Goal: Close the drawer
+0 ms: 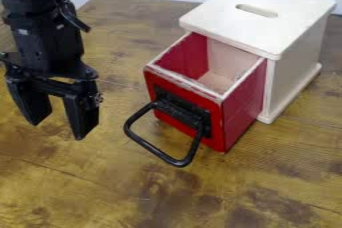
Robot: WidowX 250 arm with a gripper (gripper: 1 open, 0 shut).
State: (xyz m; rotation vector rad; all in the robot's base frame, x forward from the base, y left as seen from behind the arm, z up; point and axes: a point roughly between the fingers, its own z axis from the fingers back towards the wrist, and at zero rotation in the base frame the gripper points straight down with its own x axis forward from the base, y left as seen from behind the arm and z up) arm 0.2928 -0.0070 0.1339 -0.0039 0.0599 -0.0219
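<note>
The drawer (230,100) has a red front, red sides and stands pulled out from the pale wooden box (274,27) toward the lower left. A black bracket on its front carries a large black loop handle (163,137) that rests down on the table. My gripper (55,112) hangs at the left, fingers pointing down, a short way left of the handle and apart from it. Its two black fingers (83,110) are spread open with nothing between them.
The wooden box has a slotted top (258,11) and sits at the back right of the brown worn table (80,187). The black arm (44,27) rises along the left edge of the view.
</note>
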